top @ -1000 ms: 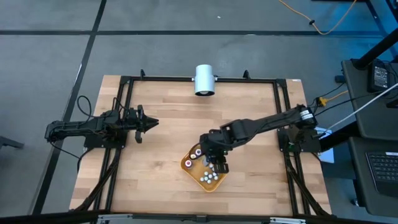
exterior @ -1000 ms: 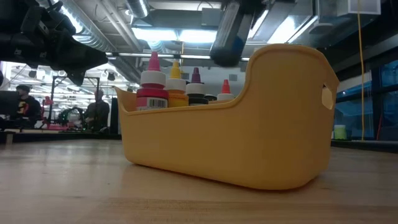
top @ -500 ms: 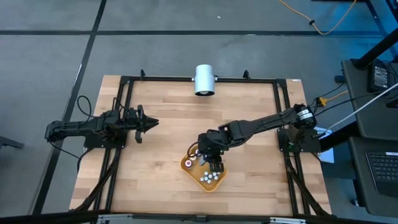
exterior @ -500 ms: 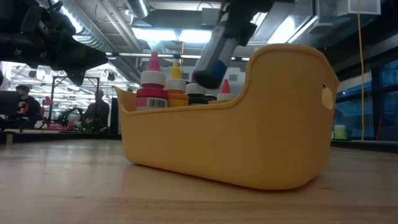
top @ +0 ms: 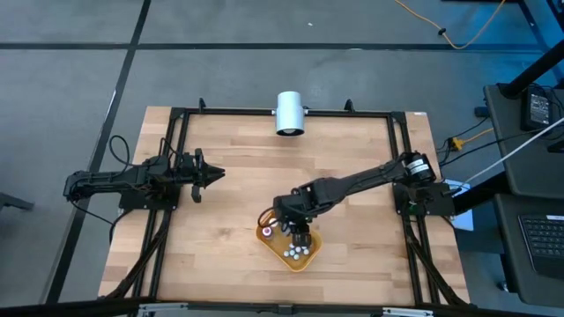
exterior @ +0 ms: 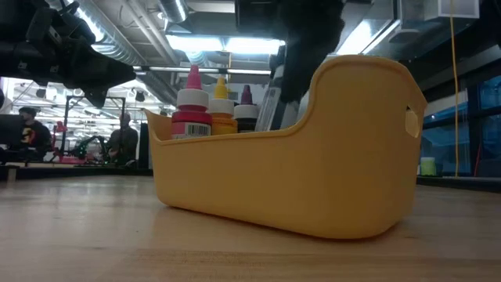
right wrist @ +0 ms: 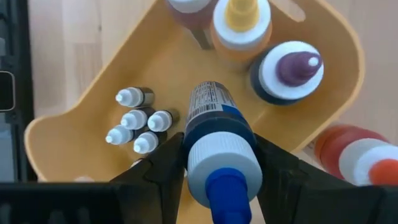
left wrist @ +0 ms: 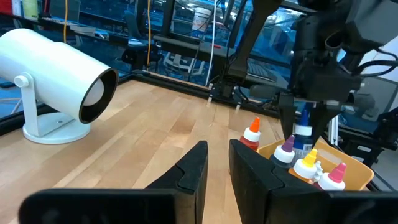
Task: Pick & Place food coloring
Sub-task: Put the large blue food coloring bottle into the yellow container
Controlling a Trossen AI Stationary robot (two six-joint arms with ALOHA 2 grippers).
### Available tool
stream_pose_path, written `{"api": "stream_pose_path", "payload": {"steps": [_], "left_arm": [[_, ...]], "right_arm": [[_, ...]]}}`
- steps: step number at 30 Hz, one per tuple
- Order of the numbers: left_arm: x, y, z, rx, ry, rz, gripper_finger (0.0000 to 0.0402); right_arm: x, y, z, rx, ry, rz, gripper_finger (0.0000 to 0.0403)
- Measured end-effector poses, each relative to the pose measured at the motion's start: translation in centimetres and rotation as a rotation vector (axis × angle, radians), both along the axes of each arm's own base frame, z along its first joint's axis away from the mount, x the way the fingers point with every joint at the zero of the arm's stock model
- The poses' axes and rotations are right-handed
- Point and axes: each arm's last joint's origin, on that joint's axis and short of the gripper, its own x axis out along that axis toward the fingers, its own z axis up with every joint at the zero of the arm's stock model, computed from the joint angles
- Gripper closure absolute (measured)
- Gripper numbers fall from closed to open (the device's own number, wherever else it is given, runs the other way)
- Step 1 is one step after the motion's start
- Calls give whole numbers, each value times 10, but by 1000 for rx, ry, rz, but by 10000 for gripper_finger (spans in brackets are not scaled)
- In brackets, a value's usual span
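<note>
- Left gripper [top: 214, 174], at the left of the high view over bare wood, well apart from the tray; fingers [left wrist: 194, 167] nearly together with only a narrow slit between them, holding nothing.
- White cylinder [top: 288, 113] at the top centre of the high view, by the table's far edge; at the upper left of the left wrist view, on its round foot.
- Orange tray [top: 267, 239] at the lower centre of the high view, on the wooden table [top: 229, 238].
- Right gripper [top: 295, 231] directly above the tray, clamped on a blue-topped food coloring bottle [right wrist: 221, 155], tip pointing up, bottle partly below the rim in the low view.
- Inside the tray, centre-left of the right wrist view: a cluster of tiny white-topped bottles [right wrist: 138, 121] lying together.
- At the upper middle of the same view: a yellow-tipped bottle [right wrist: 240, 25] and a purple-tipped bottle [right wrist: 286, 71], upright, just beside each other.
- At the lower right of that view: a red bottle with an orange tip [right wrist: 354, 155], outside the tray wall, near it.
</note>
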Motion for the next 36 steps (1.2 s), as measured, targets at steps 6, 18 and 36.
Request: {"api": "stream_pose_path", "payload": {"steps": [6, 18, 36], "left_arm": [[0, 0, 0, 0, 1, 0, 337], [0, 0, 0, 0, 0, 0, 340], [0, 0, 0, 0, 0, 0, 340]], "right_arm": [[2, -3, -3, -41, -9, -20, 240], [5, -3, -12, -34, 18, -18, 240], [8, -3, -27, -27, 84, -80, 240]]}}
